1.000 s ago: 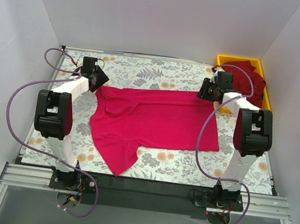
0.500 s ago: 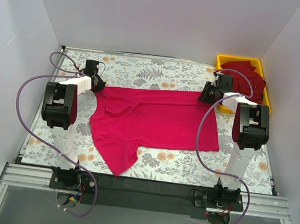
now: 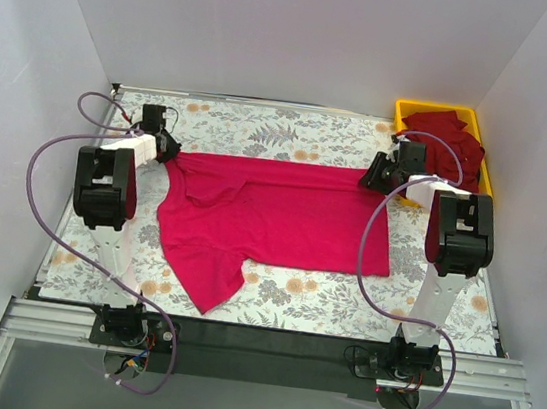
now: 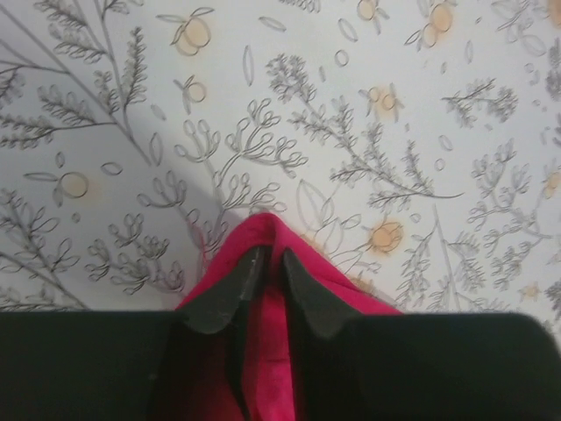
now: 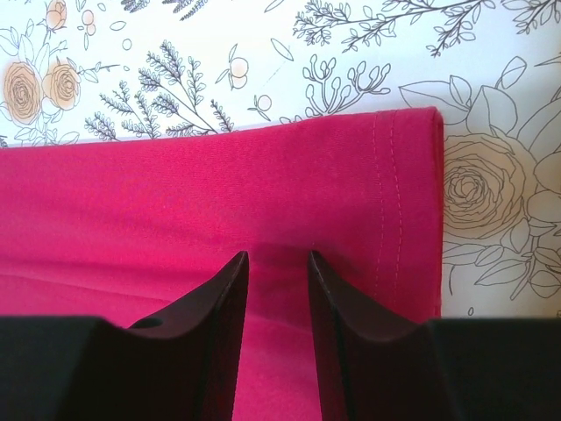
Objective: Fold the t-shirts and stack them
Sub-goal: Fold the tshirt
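The bright magenta-pink short-sleeved cloth t-shirt (image 3: 282,216) lies spread over the middle of the floral-patterned desk (image 3: 263,128), its far edge running between the two arms. The left arm's fingers (image 4: 223,303) are clenched on a small peak of pink cloth at the shirt's far-left corner. The right arm's fingers (image 5: 210,307) sit slightly apart over the hemmed far-right corner; I cannot tell whether they pinch it.

That is the main risk: if only one side holds, a pull or lift would drag the shirt askew and bunch it. The left pinch looks shallow and might slip. One sleeve (image 3: 205,281) reaches toward the near edge and could trail over it.

The yellow plastic bin (image 3: 403,108) of darker crimson shirts (image 3: 454,138) stands just beside the right arm at the far-right corner, leaving little room there. Bare desk shows along the far edge and toward the near-right corner.
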`<state>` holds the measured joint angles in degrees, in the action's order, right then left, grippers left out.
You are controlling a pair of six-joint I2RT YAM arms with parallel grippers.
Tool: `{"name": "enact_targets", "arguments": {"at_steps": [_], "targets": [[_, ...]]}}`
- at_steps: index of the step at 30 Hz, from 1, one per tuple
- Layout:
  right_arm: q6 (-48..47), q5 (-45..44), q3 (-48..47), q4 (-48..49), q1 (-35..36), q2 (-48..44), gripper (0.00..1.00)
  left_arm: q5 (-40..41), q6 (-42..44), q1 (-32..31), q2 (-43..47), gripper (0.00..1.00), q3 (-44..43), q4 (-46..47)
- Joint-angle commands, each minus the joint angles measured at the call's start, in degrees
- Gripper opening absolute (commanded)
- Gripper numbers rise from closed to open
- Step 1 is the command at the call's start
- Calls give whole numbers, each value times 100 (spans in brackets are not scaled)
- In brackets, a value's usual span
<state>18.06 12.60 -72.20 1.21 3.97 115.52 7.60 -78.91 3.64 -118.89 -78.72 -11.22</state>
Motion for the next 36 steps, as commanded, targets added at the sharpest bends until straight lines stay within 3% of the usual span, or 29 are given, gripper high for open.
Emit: {"name": "enact_targets", "arguments": {"at_steps": [1, 6, 7, 9, 11, 14, 17, 20, 24, 28, 33, 36], "targets": [[-57, -135, -39, -420, -19, -109, 35, 59, 385, 155, -187, 19, -275, -3], [-101, -47, -303, -473, 8, -390, 35, -170, 473, 155, 190, 38, -232, -11], [-128, -38, -320, -482, 25, -512, 36, -205, 482, 155, 400, 48, -180, -20], [-145, -21, -321, -508, 60, -662, 36, -328, 517, 146, 655, 55, -92, -29], [-224, 31, -251, -552, 148, -917, 36, -364, 526, 128, 1086, 68, 58, -125], [-268, 146, -40, -561, 341, -1286, 36, -408, 640, -12, 1754, 75, 304, -371], [-268, 207, 249, -561, 631, -1690, 36, -294, 956, -363, 2367, 75, 654, -643], [-233, 278, 496, -561, 956, -2103, 41, 223, 1299, -1127, 2791, 75, 1084, -890], [-172, 199, 1031, -613, 1325, -2701, 59, 593, 1484, -2023, 3214, 72, 1472, -1101], [-110, 41, 1471, -876, 1545, -3438, 72, 1313, 1642, -3077, 3005, 64, 1465, -1198], [-31, -38, 2139, -1097, 1616, -4221, 73, 1955, 1634, -3527, 2459, 47, 1201, -1207], [-13, -117, 2623, -1193, 1616, -4748, 74, 2341, 1704, -3703, 2003, 42, 990, -1215]]}}
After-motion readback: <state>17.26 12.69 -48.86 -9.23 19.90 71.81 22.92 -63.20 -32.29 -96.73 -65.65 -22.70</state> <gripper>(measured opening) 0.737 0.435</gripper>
